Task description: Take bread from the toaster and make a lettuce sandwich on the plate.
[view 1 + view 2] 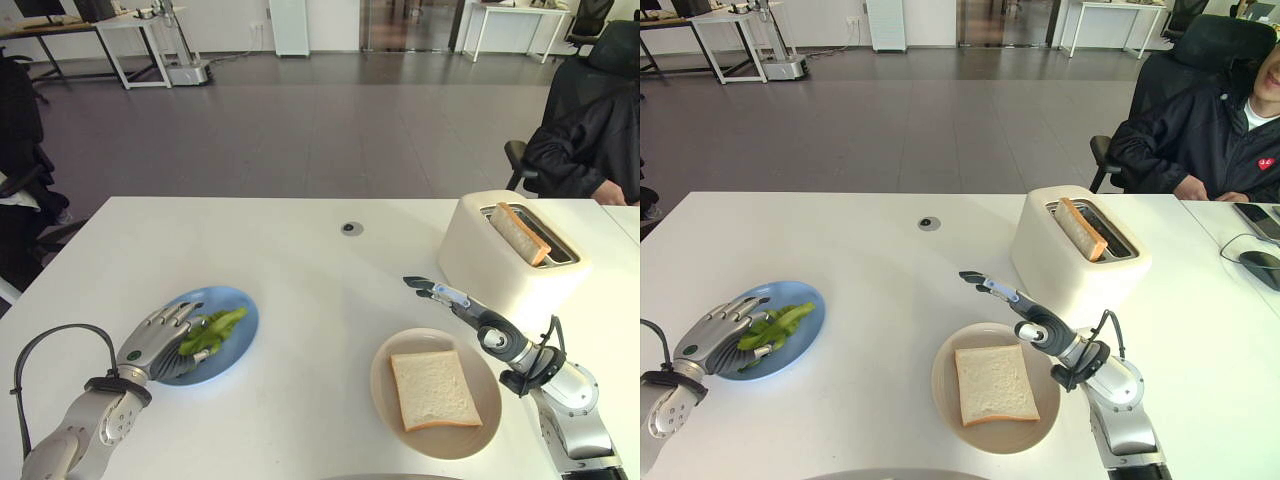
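Observation:
A green lettuce leaf (218,328) lies on a blue plate (222,294) at the table's left front. My left hand (160,338) is moving at the plate's near edge, with fingers over the leaf's near end and thumb under it. A beige plate (384,372) at the right front carries one white bread slice (432,388). Behind it stands a cream toaster (500,262) with a toasted slice (520,233) sticking up from a slot. My right hand (455,297) hovers between the beige plate and the toaster, its fingers stretched out to the left and holding nothing.
A small round grommet (351,228) sits in the tabletop's middle rear. On the far right lie a dark computer mouse (1262,267) with its cable and a phone (1260,220). A seated person in black (1200,140) is just beyond the table's right rear corner.

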Robot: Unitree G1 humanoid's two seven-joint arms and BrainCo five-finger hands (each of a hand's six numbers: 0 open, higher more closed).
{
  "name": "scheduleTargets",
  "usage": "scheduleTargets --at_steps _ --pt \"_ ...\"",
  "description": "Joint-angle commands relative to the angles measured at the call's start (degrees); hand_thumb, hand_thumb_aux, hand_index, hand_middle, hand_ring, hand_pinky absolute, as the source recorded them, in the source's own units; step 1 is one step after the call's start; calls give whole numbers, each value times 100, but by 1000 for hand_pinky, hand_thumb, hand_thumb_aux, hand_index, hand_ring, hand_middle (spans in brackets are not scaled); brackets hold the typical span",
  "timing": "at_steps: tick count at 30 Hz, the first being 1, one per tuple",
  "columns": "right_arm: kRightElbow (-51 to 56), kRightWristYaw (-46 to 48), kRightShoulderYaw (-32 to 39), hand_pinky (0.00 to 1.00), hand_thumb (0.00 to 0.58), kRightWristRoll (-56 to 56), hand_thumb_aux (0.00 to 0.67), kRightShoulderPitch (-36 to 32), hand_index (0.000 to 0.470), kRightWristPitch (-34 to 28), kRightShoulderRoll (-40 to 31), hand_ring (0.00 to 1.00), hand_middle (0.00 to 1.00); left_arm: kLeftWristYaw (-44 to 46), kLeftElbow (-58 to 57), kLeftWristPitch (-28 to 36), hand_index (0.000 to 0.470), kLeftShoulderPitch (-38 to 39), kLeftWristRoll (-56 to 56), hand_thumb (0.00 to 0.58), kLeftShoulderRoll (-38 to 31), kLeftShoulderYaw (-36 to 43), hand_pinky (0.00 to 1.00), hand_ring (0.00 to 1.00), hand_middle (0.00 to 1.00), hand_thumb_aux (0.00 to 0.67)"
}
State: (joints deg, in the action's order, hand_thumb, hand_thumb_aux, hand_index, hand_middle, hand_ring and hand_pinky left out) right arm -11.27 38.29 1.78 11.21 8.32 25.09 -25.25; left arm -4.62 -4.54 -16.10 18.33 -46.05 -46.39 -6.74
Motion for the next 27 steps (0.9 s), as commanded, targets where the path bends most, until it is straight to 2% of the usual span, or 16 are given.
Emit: scheduleTargets --at_steps 1,6,9,12,14,16,21,22,24,25,27 --pt "-109 94 -2 0 0 72 0 77 0 46 -96 0 0 -31 -316 -69 313 -57 30 516 -172 105 0 0 0 447" --pt "-145 181 14 0 0 110 0 95 0 86 -119 0 0 -157 -535 -99 264 -138 68 468 -163 212 0 0 0 376" --pt "-139 231 14 0 0 139 0 77 0 103 -140 0 0 -269 -505 -97 217 -144 91 413 -157 222 0 0 0 310" --pt "-128 247 8 0 0 141 0 68 0 116 -139 0 0 -314 -440 -75 116 -170 98 251 -196 193 0 0 0 166" --pt "-134 258 20 0 0 145 0 63 0 122 -144 0 0 -330 -384 -68 92 -152 106 205 -227 156 0 0 0 131" --pt "-140 273 28 0 0 146 0 63 0 135 -155 0 0 -319 -237 -47 88 -91 120 198 -281 74 0 0 0 126" --pt "-123 275 18 0 0 142 0 60 0 167 -166 0 0 -237 -129 62 122 -25 82 261 -401 -19 0 0 0 173" --pt "-113 279 20 0 0 141 0 54 0 174 -169 0 0 -235 -183 106 147 -11 50 307 -407 3 0 0 0 210" --pt "-101 286 22 0 0 142 0 41 0 180 -181 0 0 -235 -273 165 175 6 30 352 -416 49 0 0 0 250" --pt "-97 284 22 0 0 141 0 37 0 182 -186 0 0 -235 -330 177 230 -11 32 429 -422 81 0 0 0 328" --pt "-119 270 14 0 0 138 0 58 0 190 -195 0 0 -251 -479 179 240 -67 27 441 -438 152 0 0 0 342"
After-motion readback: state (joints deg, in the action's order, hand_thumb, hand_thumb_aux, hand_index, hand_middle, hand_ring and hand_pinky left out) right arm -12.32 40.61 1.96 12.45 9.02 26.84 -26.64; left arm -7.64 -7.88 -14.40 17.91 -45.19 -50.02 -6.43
